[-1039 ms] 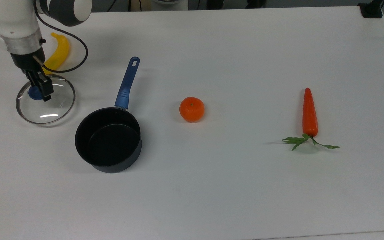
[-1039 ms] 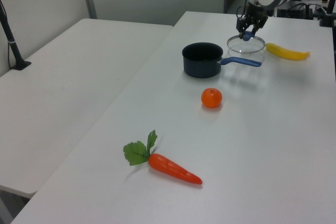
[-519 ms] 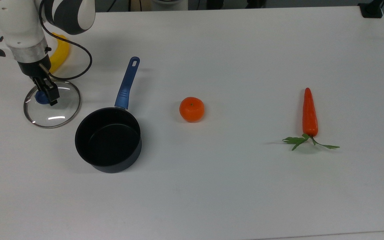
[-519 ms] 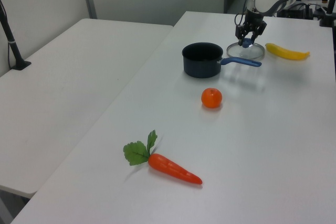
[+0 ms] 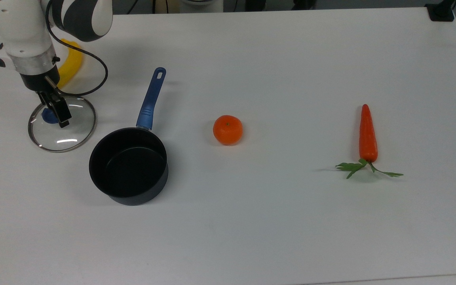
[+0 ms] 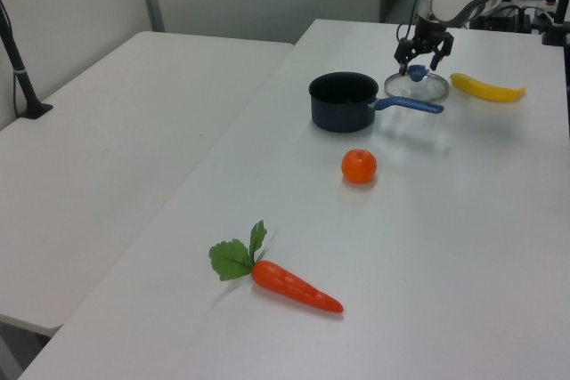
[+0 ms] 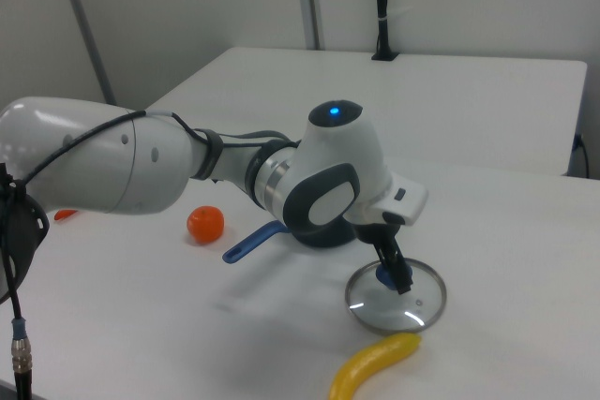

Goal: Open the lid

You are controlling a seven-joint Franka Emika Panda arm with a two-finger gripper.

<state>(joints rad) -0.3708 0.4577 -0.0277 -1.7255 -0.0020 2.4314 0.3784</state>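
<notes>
Lid (image 5: 63, 132) flat on table (image 5: 275, 221) — pincer (image 6: 421, 58) spread over knob (image 5: 48, 116).

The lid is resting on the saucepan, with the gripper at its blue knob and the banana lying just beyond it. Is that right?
Not quite. The lid lies flat on the table beside the saucepan, which stands open, as the top view shows. The gripper is at the blue knob, with the banana just beyond.
</notes>
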